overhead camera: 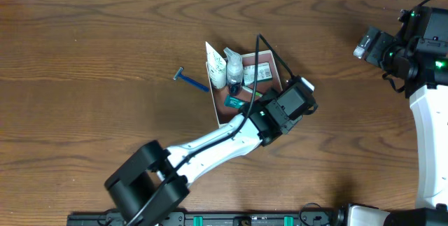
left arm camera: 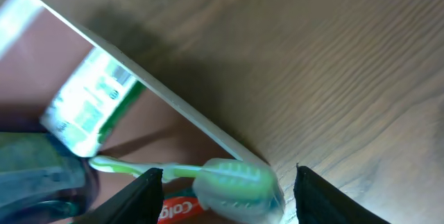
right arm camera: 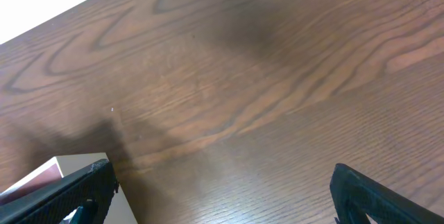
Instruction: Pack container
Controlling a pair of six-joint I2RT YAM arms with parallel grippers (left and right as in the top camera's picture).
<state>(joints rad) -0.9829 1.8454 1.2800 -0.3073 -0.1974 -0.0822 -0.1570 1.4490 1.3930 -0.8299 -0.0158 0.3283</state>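
Note:
The container is a shallow box with white walls and a pink inside, at the table's middle. It holds a white tube, small bottles and a packet. My left gripper is at the box's right corner. In the left wrist view it is open, and a green toothbrush with a clear head cap lies between the fingers, untouched, over a red Colgate tube. A green-white packet lies by the box wall. My right gripper is open and empty, far right.
A blue razor lies on the wooden table just left of the box. A corner of the box shows at the lower left of the right wrist view. The right arm's forearm is at the right edge.

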